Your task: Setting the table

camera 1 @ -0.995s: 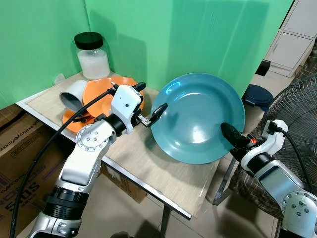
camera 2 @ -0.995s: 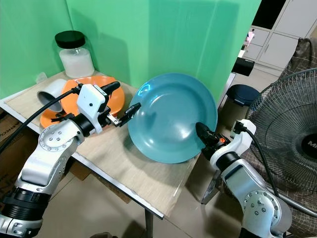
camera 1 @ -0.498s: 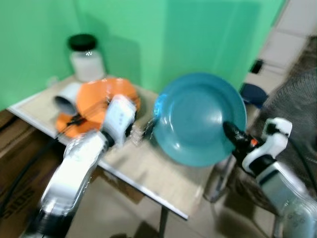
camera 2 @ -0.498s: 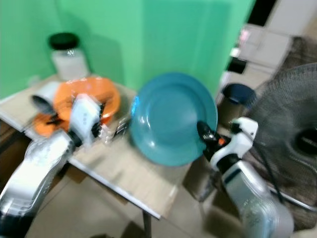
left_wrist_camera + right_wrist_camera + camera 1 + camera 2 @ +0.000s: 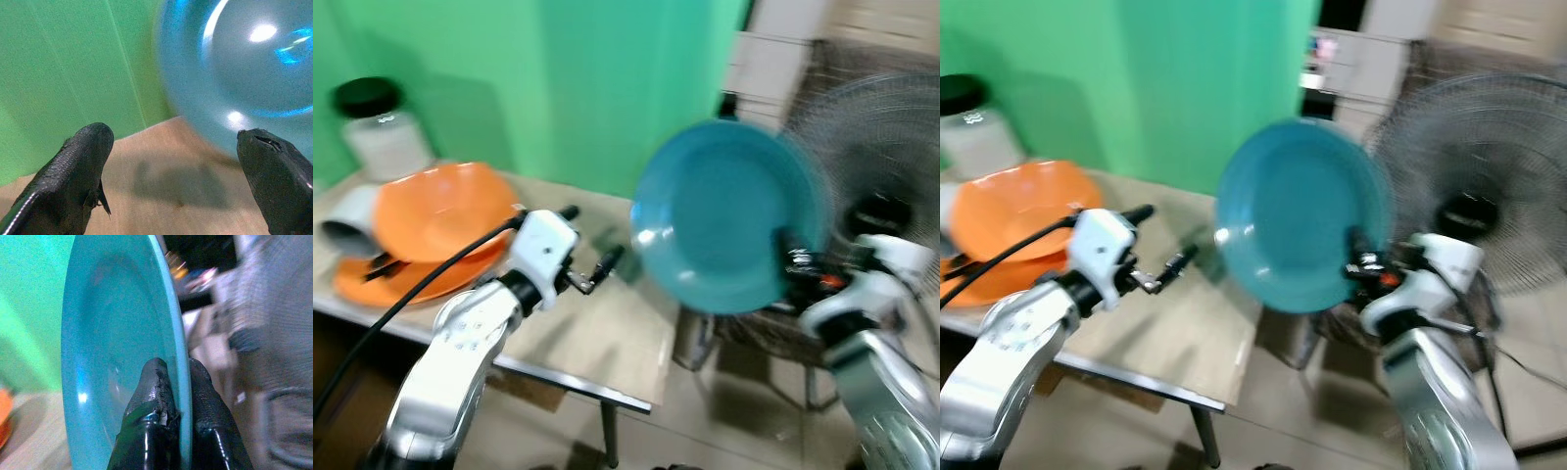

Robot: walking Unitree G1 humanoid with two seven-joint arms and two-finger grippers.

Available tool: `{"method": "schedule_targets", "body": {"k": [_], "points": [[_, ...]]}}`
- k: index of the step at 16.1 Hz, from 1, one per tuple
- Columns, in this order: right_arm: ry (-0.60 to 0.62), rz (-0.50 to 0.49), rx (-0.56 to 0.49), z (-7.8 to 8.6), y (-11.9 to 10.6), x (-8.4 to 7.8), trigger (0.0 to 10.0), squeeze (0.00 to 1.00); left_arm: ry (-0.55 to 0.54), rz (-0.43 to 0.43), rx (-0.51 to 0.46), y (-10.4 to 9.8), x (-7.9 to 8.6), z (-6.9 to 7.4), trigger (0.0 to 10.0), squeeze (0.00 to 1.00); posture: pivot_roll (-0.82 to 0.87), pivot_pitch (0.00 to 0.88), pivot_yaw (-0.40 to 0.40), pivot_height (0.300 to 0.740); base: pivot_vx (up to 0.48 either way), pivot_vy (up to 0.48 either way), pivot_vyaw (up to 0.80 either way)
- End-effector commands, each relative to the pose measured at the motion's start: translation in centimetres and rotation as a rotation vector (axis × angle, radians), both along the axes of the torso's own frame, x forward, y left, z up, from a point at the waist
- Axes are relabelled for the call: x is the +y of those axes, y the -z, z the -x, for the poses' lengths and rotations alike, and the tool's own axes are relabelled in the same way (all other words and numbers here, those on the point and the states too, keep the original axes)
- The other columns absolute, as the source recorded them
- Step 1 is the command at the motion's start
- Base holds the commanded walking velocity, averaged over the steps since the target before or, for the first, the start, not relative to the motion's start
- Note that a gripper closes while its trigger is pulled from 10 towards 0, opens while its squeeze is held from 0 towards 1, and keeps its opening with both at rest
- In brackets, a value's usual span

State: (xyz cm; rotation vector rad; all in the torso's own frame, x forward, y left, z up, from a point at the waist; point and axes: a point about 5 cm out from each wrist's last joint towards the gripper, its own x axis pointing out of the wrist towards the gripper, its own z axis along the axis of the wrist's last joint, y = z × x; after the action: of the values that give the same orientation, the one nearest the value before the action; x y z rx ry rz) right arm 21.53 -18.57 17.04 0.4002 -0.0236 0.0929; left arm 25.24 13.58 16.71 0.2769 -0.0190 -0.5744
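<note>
The right gripper [image 5: 173,382] is clamped on the rim of one teal plate [image 5: 729,215], one finger on each face. The left gripper [image 5: 176,171] has its two fingers wide apart, empty, above the table [image 5: 607,343]. The plate is round, glossy, shallow, held upright in the air just beyond the table's edge. Two orange dishes [image 5: 435,201] lie stacked, with one jar [image 5: 372,132] and one fan [image 5: 1474,162].

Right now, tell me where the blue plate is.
The blue plate is held upright in the air, its rim pinched by the right gripper, right of the table and in front of the fan.
</note>
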Motion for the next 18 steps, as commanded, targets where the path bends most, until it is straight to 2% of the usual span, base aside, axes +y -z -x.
{"method": "schedule_targets", "body": {"k": [1,4,12,16,18], "points": [[0.021,0.0,-0.059,0.3,-1.0,-0.2,10.0,0.0,-0.031,0.002,-0.008,-0.3,0.2,0.2,10.0,0.0,0.06,0.0,-0.035,0.74,0.0,0.0,-0.8],[0.008,0.02,-0.078,1.4,-1.2,0.2,10.0,0.0,-0.108,0.018,0.0,0.2,-0.2,0.7,10.0,0.0,0.05,0.0,-0.03,0.74,0.0,0.0,-0.8],[-0.076,0.064,-0.048,0.9,-0.8,1.2,10.0,0.0,-0.144,0.049,0.027,0.5,-0.5,1.2,10.0,0.0,0.07,0.0,-0.056,0.74,0.0,0.0,-0.8],[-0.086,0.07,-0.037,0.9,-0.7,1.3,10.0,0.0,-0.164,0.042,0.044,0.8,-0.2,1.3,10.0,0.0,0.07,0.0,-0.059,0.74,0.0,0.0,-0.8],[-0.045,0.09,-0.002,0.7,-0.2,1.0,10.0,0.0,-0.205,0.055,0.054,0.9,0.2,1.1,10.0,0.0,0.07,0.0,-0.061,0.74,0.0,0.0,-0.8]]}}
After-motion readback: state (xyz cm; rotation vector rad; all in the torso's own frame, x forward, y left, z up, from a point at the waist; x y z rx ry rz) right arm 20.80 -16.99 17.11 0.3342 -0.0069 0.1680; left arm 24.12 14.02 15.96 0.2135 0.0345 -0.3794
